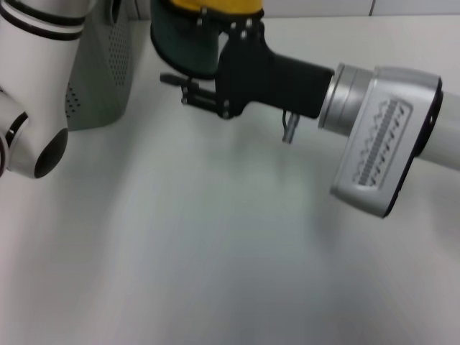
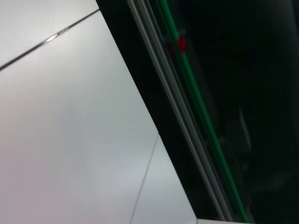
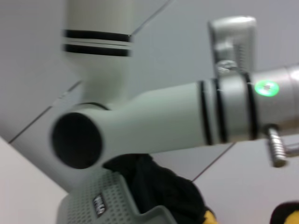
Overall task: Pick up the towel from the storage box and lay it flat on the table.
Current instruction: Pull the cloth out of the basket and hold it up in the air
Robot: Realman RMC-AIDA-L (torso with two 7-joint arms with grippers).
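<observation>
The towel (image 1: 183,43) hangs bunched at the far edge of the head view, dark green below and yellow on top. My right gripper (image 1: 188,90) reaches in from the right and is part open at the towel, just right of the storage box (image 1: 100,72). That pale grey-green perforated box stands at the far left of the white table (image 1: 215,237). In the right wrist view the dark towel (image 3: 159,186) bulges beside the box's perforated wall (image 3: 93,205), with a yellow patch at the picture's edge. My left arm (image 1: 29,122) stays at the left; its gripper is out of view.
The left arm's white links (image 3: 154,121) cross the right wrist view close to the box. A wide bare stretch of table lies in front of the right arm (image 1: 381,136). The left wrist view shows only a pale surface and a dark panel (image 2: 224,93).
</observation>
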